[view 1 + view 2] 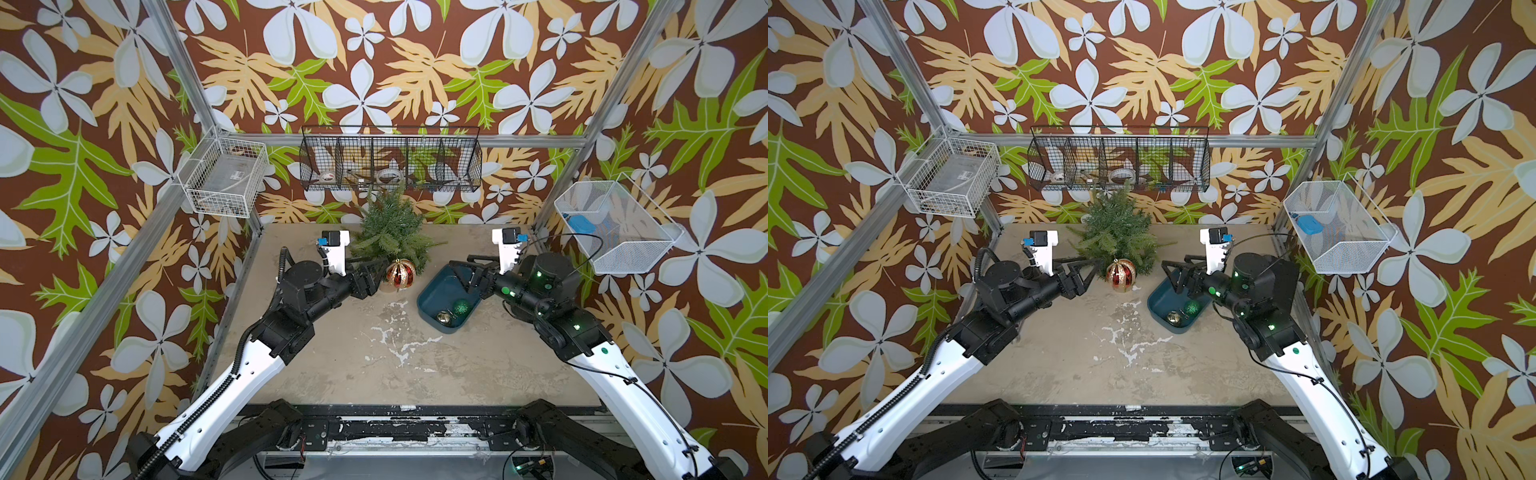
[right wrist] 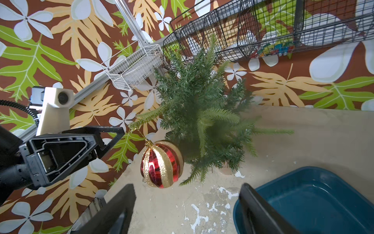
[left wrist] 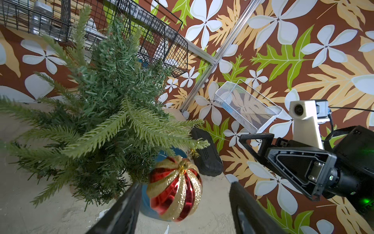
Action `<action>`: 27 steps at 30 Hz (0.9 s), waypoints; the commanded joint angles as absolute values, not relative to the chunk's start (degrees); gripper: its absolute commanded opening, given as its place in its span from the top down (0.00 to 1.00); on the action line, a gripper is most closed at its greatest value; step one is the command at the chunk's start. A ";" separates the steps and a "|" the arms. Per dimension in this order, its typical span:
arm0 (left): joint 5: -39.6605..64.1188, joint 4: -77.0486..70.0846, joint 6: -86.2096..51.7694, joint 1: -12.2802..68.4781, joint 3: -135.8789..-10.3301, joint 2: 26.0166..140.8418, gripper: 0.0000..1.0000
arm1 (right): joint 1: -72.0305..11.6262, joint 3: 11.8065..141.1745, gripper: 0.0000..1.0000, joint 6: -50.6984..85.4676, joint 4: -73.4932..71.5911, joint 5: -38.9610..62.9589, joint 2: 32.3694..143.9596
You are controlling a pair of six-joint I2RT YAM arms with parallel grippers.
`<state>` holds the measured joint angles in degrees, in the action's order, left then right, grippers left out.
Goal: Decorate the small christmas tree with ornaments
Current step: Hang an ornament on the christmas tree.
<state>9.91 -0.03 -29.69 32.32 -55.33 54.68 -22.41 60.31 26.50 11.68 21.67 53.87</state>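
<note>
Red-and-gold bauble (image 1: 400, 273) hung by its thread (image 2: 141, 134) from a low branch (image 2: 147, 116) of the tree (image 1: 390, 232), where the left tool (image 1: 380, 272), spread empty just beside it, could brush it off that drooping tip, while the right tool (image 1: 461, 274), also spread empty, hovered over the tray (image 1: 430, 309).

Red bauble (image 1: 400, 273), gold glitter stripes — dark green tree (image 1: 390, 226) — dark blue tray (image 1: 438, 293).

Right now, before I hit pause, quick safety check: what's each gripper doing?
Left gripper: open, holding nothing; the red bauble hangs from the tree.
Right gripper: open, empty, by the blue tray.
</note>
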 commanded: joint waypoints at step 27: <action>9.17 10.81 -39.47 32.20 -30.45 28.30 0.22 | -22.47 61.67 0.28 21.43 36.58 0.10 69.36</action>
<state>6.81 12.10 -37.32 32.32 -31.77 28.69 -22.37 61.01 22.68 34.22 1.65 67.79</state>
